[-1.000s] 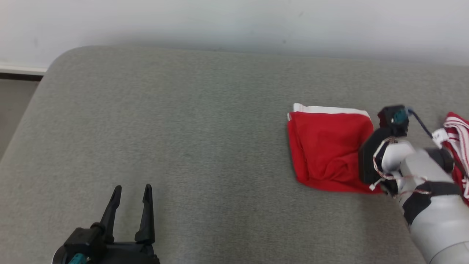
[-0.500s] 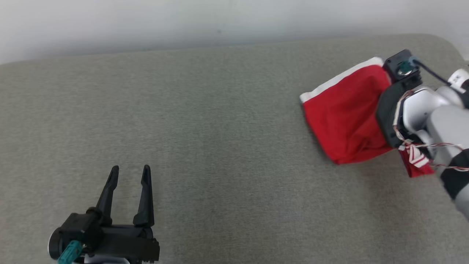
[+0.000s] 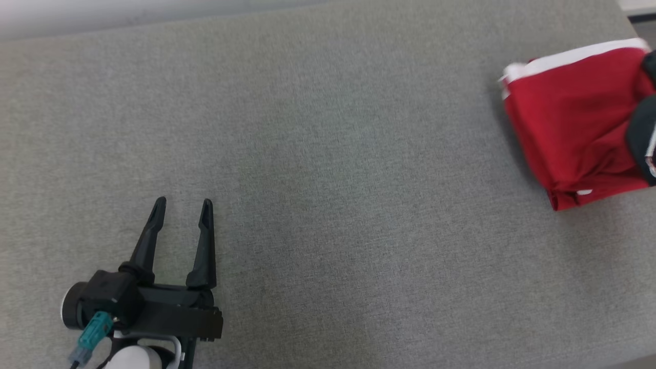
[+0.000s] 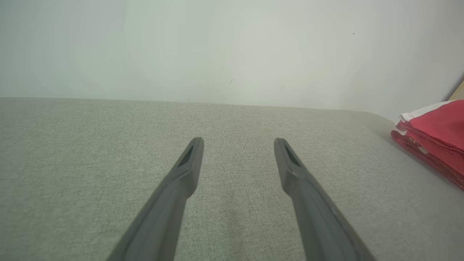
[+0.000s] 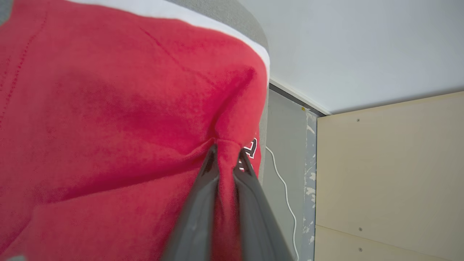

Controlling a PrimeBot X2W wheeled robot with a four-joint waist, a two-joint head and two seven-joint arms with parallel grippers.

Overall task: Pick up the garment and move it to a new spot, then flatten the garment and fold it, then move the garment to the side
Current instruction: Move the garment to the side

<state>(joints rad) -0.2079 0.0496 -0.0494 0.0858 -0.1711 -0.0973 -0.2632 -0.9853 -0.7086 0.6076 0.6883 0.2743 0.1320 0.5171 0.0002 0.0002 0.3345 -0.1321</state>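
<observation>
The garment (image 3: 569, 118) is red with a white band, folded into a thick bundle at the far right of the grey cushion (image 3: 328, 154). In the left wrist view the garment (image 4: 435, 141) lies at the right edge as stacked red layers. My right gripper (image 5: 227, 156) is shut on a pinched fold of the garment (image 5: 108, 108), with red cloth squeezed between its two dark fingers. A dark part of that arm (image 3: 643, 138) overlaps the bundle's right side. My left gripper (image 3: 183, 205) rests low at the lower left, open and holding nothing, its gripper (image 4: 237, 143) over bare cushion.
A pale wall (image 4: 232, 47) runs behind the cushion. Past the cushion's right end, the right wrist view shows a grey floor strip with a white cable (image 5: 284, 188) and a beige panel (image 5: 391, 174). The cushion's far right corner (image 3: 622, 10) is close to the bundle.
The head camera has turned, so the whole picture shifted. The bundle now sits nearer the cushion's right end, still gripped by my right gripper. My left gripper stays open.
</observation>
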